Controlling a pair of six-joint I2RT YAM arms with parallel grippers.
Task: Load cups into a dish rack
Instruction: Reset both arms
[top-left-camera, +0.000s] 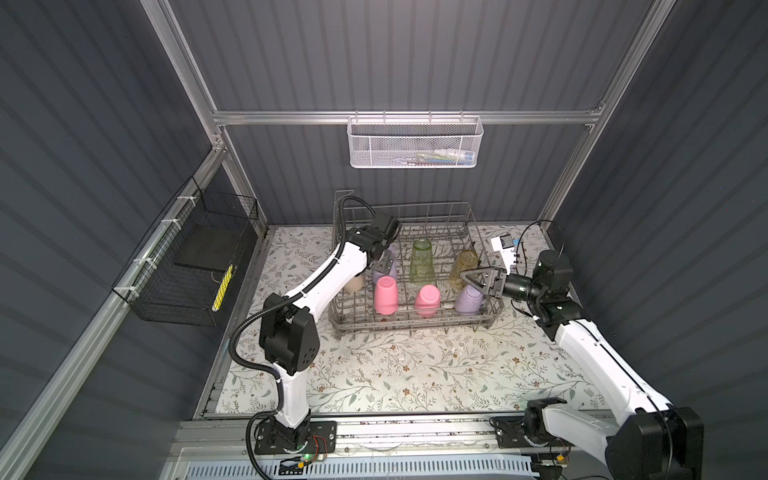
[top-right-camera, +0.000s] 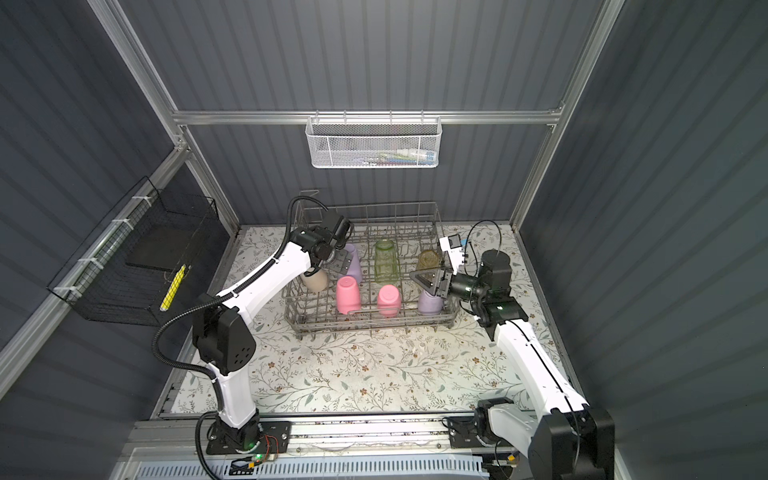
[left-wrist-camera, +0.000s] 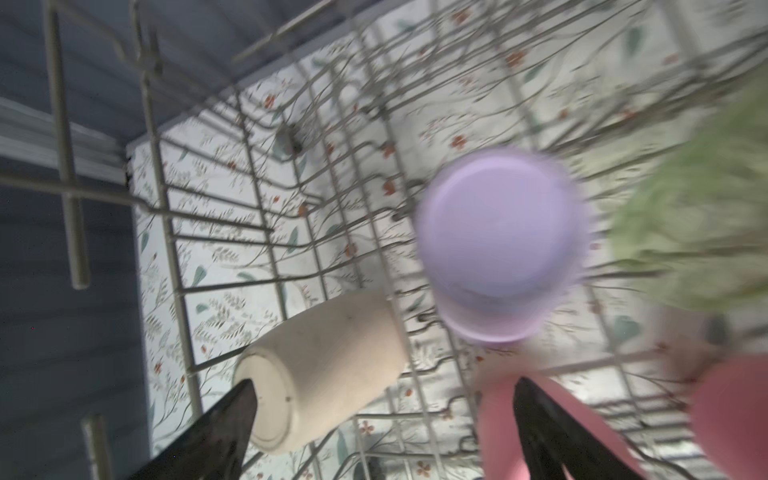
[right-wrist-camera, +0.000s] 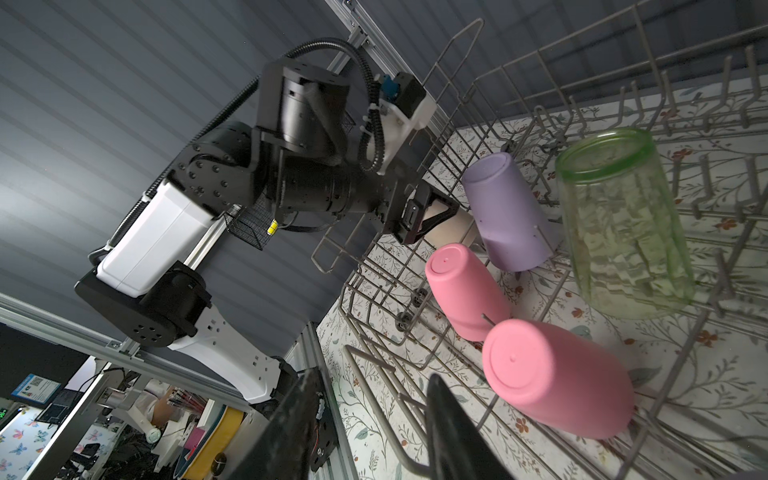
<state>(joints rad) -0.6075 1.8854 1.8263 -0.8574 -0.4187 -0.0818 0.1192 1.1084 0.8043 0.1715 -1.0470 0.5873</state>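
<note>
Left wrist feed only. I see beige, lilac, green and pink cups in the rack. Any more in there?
Observer: Two more. An amber glass and a second lilac cup sit at the right arm's end of the rack.
Operator: Any cups outside the rack?
Observer: None that I can see. In both top views the table shows no cup.
Operator: Where's the right gripper?
Observer: The right gripper is over the second lilac cup, beside the amber glass. It is open and holds nothing.
</note>
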